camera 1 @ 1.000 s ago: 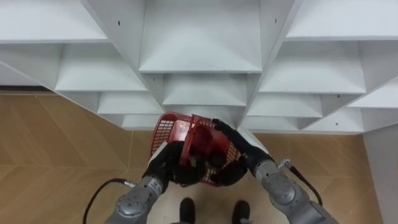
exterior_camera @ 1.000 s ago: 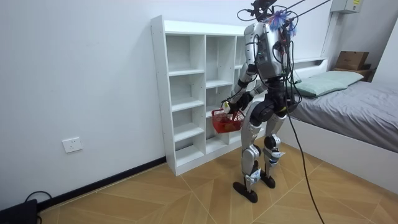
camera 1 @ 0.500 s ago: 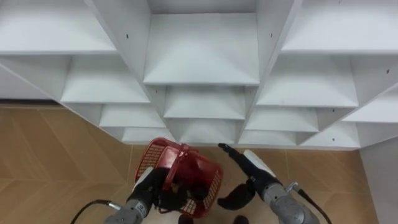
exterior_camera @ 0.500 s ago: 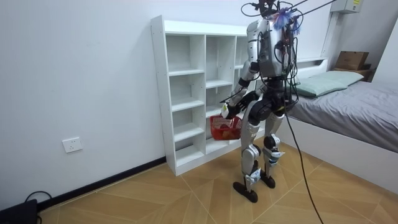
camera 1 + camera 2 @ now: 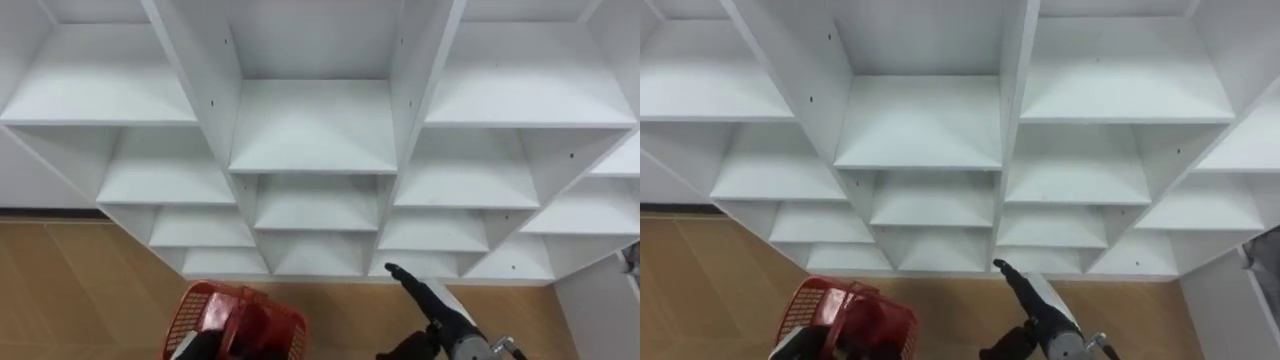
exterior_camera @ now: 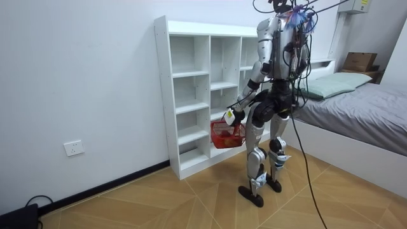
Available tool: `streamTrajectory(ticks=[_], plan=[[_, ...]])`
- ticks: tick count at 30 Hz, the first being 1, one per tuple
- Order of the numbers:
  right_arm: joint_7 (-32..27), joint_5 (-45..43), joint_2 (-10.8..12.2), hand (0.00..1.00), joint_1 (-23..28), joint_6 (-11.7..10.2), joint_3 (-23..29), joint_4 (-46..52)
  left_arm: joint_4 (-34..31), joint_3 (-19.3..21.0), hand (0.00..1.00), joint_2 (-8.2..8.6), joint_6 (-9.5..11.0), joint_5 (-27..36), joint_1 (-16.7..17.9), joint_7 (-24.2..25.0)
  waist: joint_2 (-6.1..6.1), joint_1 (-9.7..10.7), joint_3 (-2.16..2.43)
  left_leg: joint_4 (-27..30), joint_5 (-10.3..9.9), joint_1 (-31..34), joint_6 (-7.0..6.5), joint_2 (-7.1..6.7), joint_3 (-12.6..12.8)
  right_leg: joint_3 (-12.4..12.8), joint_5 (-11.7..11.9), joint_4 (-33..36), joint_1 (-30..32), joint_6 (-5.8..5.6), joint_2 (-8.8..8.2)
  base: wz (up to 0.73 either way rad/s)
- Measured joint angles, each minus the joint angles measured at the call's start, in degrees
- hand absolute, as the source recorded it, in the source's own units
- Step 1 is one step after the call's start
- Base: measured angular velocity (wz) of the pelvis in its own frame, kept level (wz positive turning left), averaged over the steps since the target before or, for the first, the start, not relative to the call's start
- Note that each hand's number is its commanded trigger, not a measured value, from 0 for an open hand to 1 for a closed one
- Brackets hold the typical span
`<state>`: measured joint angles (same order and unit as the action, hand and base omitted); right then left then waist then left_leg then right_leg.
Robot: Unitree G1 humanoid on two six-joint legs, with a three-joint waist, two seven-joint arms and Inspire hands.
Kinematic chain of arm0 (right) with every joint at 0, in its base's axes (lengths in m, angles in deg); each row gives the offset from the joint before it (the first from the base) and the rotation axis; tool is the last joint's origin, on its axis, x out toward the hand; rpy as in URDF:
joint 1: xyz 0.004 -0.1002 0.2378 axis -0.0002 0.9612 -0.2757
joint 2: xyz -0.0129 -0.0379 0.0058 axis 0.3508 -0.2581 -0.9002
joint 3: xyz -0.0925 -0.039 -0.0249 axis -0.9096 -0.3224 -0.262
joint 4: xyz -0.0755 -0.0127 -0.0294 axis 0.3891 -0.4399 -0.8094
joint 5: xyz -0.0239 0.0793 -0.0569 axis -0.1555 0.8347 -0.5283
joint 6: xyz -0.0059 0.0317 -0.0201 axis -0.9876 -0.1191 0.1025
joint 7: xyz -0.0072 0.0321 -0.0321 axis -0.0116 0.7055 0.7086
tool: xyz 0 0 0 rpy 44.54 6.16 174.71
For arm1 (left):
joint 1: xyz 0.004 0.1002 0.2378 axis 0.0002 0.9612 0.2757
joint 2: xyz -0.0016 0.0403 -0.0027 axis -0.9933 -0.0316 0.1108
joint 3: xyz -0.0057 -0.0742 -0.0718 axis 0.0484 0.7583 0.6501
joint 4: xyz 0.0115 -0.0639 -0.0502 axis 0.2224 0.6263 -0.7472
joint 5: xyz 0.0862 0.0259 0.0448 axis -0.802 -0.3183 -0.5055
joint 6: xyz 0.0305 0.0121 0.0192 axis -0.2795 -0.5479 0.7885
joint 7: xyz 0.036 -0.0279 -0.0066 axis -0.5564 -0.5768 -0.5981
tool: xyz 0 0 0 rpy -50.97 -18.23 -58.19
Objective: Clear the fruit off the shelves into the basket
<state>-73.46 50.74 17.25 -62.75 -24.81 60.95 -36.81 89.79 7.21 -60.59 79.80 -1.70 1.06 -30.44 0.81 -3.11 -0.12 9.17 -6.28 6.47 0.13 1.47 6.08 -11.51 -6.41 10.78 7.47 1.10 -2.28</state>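
The white closet (image 5: 315, 125) fills the eye views, its compartments bare. I stand upright right in front of the closet (image 6: 191, 95). A red basket (image 5: 235, 325) hangs low at my left, above the wooden floor. In the room view my left hand (image 6: 229, 115) is curled round the handle of the red basket (image 6: 226, 135) at thigh height. What lies inside the basket I cannot make out. My right hand (image 5: 440, 318) is low at the right, open, with straight fingers pointing toward the bottom shelf and touching nothing.
A bed (image 6: 356, 102) stands behind me at the room view's right, with a cardboard box (image 6: 359, 60) at its head. A wall socket (image 6: 74, 148) sits low at the room view's left. Wooden floor (image 6: 159, 203) spreads around the closet.
My right hand has come off the basket and drawn away to the right. The basket has sunk low to my left, I have straightened up, and the head camera has tilted up.
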Motion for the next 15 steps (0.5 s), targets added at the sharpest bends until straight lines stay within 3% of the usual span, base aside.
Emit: streamTrajectory(ticks=[6, 15], plan=[[-0.28, 5.57, 0.71, 0.0, 1.61, -1.36, 4.17, -4.54, 4.11, 2.59, 1.0, 0.35, 0.01, 0.02, 0.07, -0.41, 0.2, 0.66, -0.11, -0.74, -0.94, -4.0, 0.15, 0.17, 0.04, 0.04, -0.05, -2.17, -4.29, -0.26, 0.47, 0.0], [-0.67, 12.81, 1.45, 0.0, 4.96, -0.73, 8.34, -11.76, 6.38, 5.67, 1.0, 0.47, -0.23, 0.13, 0.9, -2.28, 0.17, 1.62, -0.11, -1.47, -1.65, -5.99, 0.12, 0.26, 1.61, 1.38, -0.3, -2.14, -5.56, -0.47, 0.59, -0.09]])
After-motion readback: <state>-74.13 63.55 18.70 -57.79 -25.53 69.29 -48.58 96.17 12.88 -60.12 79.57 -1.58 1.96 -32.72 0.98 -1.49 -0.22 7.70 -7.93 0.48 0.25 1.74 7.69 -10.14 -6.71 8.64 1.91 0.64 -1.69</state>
